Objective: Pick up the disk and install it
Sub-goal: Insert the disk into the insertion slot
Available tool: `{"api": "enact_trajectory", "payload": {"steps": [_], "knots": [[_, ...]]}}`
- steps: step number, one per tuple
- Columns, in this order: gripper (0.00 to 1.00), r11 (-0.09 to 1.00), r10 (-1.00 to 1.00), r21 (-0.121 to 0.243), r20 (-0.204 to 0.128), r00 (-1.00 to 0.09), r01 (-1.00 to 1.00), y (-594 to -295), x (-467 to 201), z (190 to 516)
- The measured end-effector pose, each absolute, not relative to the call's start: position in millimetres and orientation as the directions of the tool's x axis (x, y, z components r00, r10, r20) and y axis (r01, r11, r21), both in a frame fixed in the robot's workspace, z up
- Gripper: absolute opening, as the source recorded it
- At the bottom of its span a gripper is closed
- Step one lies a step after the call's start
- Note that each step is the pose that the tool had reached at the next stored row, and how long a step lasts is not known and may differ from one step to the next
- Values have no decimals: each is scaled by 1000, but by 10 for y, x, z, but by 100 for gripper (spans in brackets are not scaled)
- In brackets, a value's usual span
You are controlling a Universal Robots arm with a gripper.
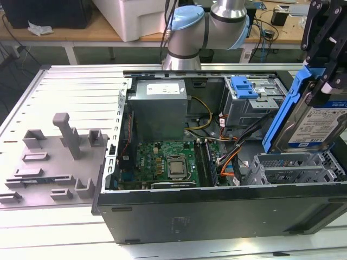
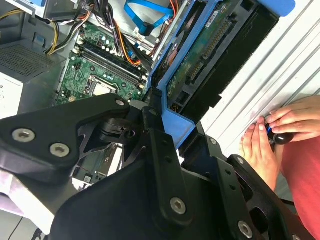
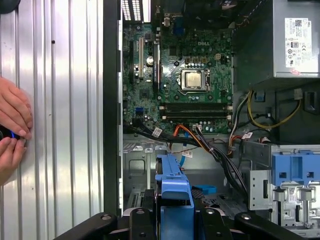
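Gripper: your gripper (image 1: 326,76) sits high at the exterior view's right, above the open computer case (image 1: 217,216).
Fingers: the black fingers (image 2: 161,150) are clamped on the blue carrier bracket, so you are holding the disk.
Disk: the disk (image 1: 314,122) hangs off the surface, tilted, with its labelled face towards the exterior camera and the blue bracket along its upper and left edges. In the second wrist view you see its circuit-board side (image 2: 210,55).
Disk position: it is over the silver bays (image 1: 293,165) at the case's end on the exterior view's right. You cannot tell whether its lower edge touches them.
Inside the case: the green motherboard (image 1: 168,162) lies in the middle, the grey power supply (image 1: 160,108) behind it, and the drive cage (image 1: 255,105) with its blue tab (image 1: 244,86) just beside the disk.
Surface: the ribbed metal surface (image 1: 70,92) carries the case and, right beside it at the exterior view's left, a grey fixture (image 1: 59,157).
Person: a person's hands (image 3: 15,112) rest on the surface beside the case, holding a small dark object.
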State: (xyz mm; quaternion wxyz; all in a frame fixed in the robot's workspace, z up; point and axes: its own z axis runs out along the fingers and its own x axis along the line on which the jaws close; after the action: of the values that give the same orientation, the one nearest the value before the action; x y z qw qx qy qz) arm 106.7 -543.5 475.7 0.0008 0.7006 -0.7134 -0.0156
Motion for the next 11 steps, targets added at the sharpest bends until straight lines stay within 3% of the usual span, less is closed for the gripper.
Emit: {"api": "enact_trajectory", "payload": {"steps": [11], "knots": [[37, 17, -1000, 23, -21, -18, -1000, -5435, 1064, 4732]]}}
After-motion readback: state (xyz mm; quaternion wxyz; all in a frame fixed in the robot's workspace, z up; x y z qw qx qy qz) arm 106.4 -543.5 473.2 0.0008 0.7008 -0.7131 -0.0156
